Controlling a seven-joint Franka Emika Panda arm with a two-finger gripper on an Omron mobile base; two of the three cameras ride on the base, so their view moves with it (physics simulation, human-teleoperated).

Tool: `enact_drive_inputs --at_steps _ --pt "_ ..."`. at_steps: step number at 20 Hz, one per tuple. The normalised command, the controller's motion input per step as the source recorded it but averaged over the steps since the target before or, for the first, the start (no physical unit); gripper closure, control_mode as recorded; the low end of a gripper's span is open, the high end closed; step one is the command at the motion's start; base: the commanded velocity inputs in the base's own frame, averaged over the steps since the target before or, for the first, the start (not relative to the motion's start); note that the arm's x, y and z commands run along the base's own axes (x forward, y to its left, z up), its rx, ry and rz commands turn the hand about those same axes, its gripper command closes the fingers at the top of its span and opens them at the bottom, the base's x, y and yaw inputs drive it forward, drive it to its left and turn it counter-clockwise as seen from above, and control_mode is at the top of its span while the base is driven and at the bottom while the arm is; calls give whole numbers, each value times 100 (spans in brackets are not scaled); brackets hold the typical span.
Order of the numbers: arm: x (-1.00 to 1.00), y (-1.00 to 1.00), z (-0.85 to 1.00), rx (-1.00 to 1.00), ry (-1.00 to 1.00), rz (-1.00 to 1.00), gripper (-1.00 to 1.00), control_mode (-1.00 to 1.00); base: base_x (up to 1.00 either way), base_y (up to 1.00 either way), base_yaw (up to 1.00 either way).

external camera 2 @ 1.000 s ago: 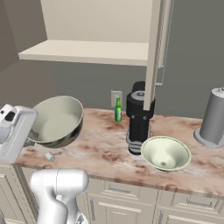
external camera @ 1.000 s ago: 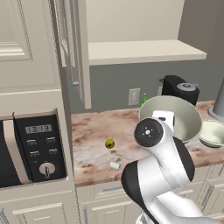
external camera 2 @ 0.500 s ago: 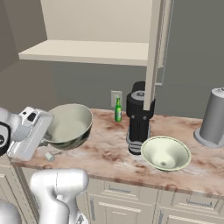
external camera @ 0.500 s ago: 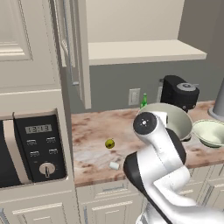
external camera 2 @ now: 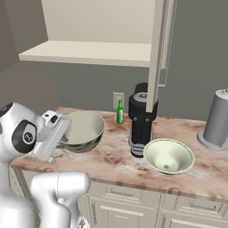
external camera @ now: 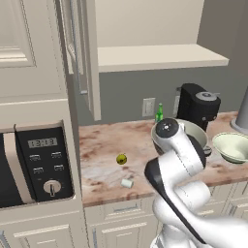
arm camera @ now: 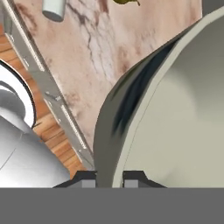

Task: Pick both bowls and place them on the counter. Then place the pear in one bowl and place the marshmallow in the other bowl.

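My gripper (arm camera: 109,178) is shut on the rim of the deep grey-green bowl (arm camera: 175,109), one finger on each side of the wall. The bowl (external camera 2: 84,129) hangs low over the marbled counter (external camera 2: 111,164), left of the coffee machine, with my gripper (external camera 2: 62,133) at its left rim; whether it touches the stone I cannot tell. From the left, the arm covers most of that bowl (external camera: 196,133). The wide shallow bowl (external camera 2: 168,156) (external camera: 235,147) sits upright on the counter to the right. The pear (external camera: 121,159) and the marshmallow (external camera: 127,183) lie on the counter (external camera: 101,145) left of the arm.
A black coffee machine (external camera 2: 141,120) (external camera: 198,104) and a slim green bottle (external camera 2: 120,111) (external camera: 159,112) stand at the wall behind the bowls. A grey cylinder (external camera 2: 218,120) stands far right. A microwave (external camera: 34,164) is at the left. An open cabinet door (external camera: 85,53) hangs above.
The held bowl has come down and away from the base toward the counter, and has tipped from steeply tilted to nearly level. The shallow bowl, pear and marshmallow have stayed put.
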Motion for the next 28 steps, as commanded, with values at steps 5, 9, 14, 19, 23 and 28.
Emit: enact_drive_inputs --at_steps 5,9,14,19,23,28 --pt "37 -29 -51 4 0 8 100 -100 0 0 0" --pt "33 -22 -51 3 0 8 100 -100 0 0 0" --pt "30 -20 -47 2 0 7 100 -100 0 0 0" --pt "22 -15 -45 2 0 6 100 -100 0 0 0" --pt "15 -9 -48 0 0 3 100 -100 0 0 0" --pt "15 -4 -54 0 0 3 100 -100 0 0 0"
